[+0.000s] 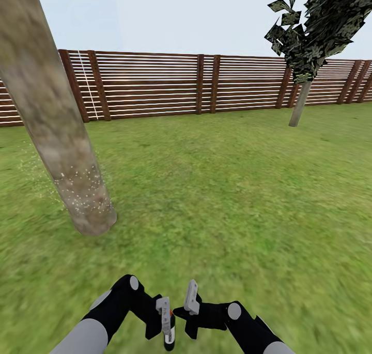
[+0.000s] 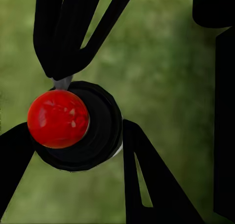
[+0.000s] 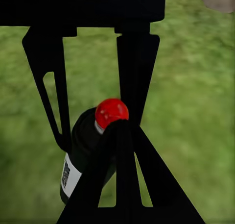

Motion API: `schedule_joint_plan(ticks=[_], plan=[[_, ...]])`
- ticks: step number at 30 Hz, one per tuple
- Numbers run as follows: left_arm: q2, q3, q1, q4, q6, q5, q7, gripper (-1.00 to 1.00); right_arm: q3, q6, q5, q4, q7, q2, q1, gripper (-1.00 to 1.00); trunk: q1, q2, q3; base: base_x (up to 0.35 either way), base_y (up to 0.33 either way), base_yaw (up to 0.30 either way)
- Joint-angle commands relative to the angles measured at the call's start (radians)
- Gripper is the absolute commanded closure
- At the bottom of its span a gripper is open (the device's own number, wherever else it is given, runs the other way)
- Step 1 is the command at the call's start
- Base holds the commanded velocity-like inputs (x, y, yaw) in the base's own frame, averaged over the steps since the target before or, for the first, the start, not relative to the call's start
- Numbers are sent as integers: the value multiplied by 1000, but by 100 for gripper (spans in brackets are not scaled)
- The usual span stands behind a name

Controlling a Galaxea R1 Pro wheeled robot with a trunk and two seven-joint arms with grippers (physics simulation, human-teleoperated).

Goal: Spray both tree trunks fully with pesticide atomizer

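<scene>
Your left pincer (image 1: 166,320) pinches the atomizer (image 2: 78,126); the right pincer is closed. Aim higher up the left-frame trunk (image 1: 49,111); specks (image 1: 85,191) cover only its base.

Pesticide atomizer (image 2: 78,126): dark bottle, round red cap (image 2: 58,118), white label on side (image 3: 70,177); clamped between left gripper (image 1: 166,327) fingers, well above lawn (image 1: 232,189). Thick mottled grey-brown tree trunk (image 1: 49,111): leaning in head view, standing in grass. White pesticide specks (image 1: 85,191) dotting lower trunk, some scattered in air beside it. Upper trunk bare of specks.
</scene>
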Motion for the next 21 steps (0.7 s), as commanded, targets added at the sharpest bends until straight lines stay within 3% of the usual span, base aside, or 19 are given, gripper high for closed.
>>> schedule_joint_plan(ticks=[1,5,8,10,12,16,17,19,20,21], plan=[[0,0,0,0,-1,1,0,100,0,0,0,0,0,0,0,100,0,0,0,0,0,0],[2,-1,0,1,0,-1,6,100,0,0,-1,0,0,0,0,100,0,0,0,0,0,0],[25,-2,0,3,6,-8,10,100,0,0,-1,1,0,0,0,100,0,0,0,0,0,0],[77,-2,0,3,9,-12,9,100,0,0,0,1,0,-1,0,100,0,0,0,0,0,0],[153,-2,0,3,9,-13,4,100,0,0,0,2,0,-1,0,100,0,0,0,0,0,0],[247,-1,12,2,5,-16,2,100,-1,0,0,4,0,-3,0,100,0,0,0,0,0,0],[272,-1,15,2,5,-19,2,100,-2,0,1,5,0,-4,0,-100,0,0,0,0,0,0],[334,1,16,1,9,-19,6,100,-4,-1,1,7,-1,-8,0,-100,0,0,0,0,0,0],[353,14,16,1,12,-14,8,100,-5,-1,1,8,-3,-9,0,-100,0,0,0,0,0,0],[363,58,16,-5,28,-10,14,100,-7,-1,1,9,-5,-10,0,-100,0,0,0,0,0,0]])
